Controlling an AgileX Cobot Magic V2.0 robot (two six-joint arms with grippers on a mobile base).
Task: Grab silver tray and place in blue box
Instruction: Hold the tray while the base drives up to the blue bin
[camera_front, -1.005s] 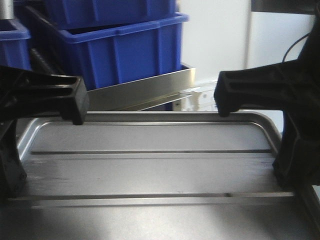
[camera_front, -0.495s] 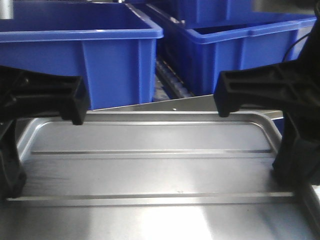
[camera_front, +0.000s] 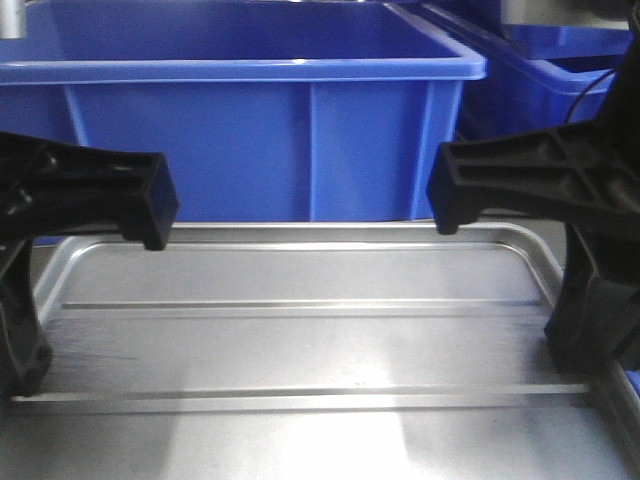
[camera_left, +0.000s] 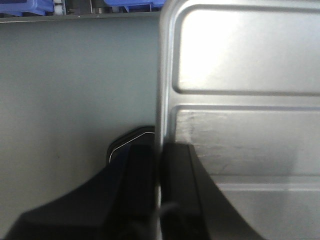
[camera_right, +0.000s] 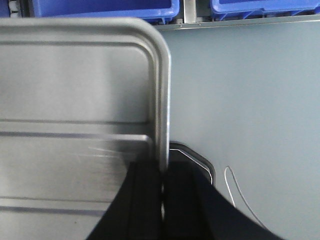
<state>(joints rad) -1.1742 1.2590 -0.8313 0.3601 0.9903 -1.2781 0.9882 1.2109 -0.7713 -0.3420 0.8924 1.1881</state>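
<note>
Light comes from overhead, bright and fairly even. On the silver tray (camera_front: 300, 340) it pools into a broad white glare along the near floor in the front view, and washes out the upper panel in the left wrist view. The blue box (camera_front: 250, 150) looks saturated, with a pale sheen on its rim. The left gripper (camera_left: 160, 165) and right gripper (camera_right: 164, 175) read as near-black masses, too close to be sharp. All three pictures are soft and grainy, and the grey floor (camera_left: 75, 90) is lit flat and dull
</note>
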